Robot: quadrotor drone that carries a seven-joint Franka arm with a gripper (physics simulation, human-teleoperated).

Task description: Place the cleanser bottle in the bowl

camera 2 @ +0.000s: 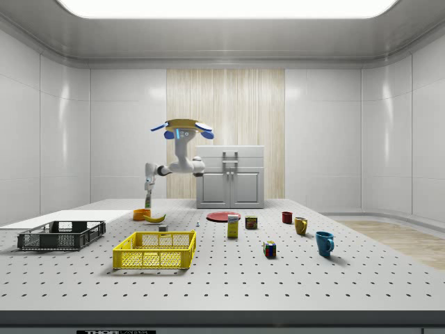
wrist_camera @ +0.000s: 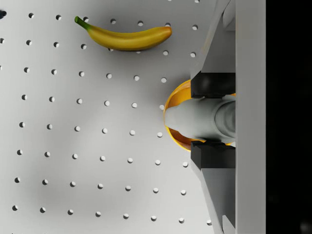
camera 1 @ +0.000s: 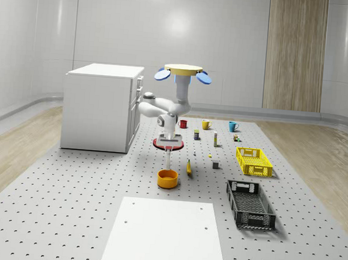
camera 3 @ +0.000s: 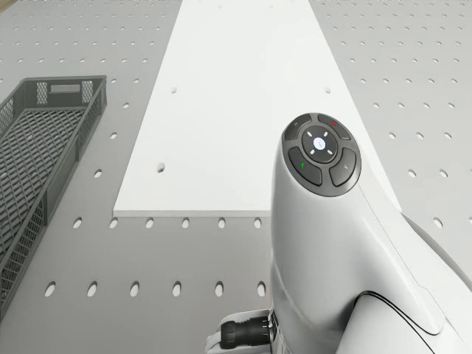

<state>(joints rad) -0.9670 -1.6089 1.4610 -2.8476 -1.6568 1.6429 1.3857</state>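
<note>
My drone body (camera 1: 183, 70) is a flat tan disc with a yellow rim underneath and blue rotor discs at its sides. From it hangs my arm (camera 1: 163, 108), glossy white and rounded, with grey bands at the joints. In the drone view the nearest link (camera 3: 332, 243) carries a dark round button pad (camera 3: 321, 150) with a pale centre button, a small green mark at eight o'clock and a red one at one o'clock. A thin black seam runs along the shell, and a black ribbed connector (camera 3: 247, 333) sits at its base. My gripper (wrist_camera: 213, 119) has pale grey fingers tipped with black pads (wrist_camera: 212, 84).
</note>
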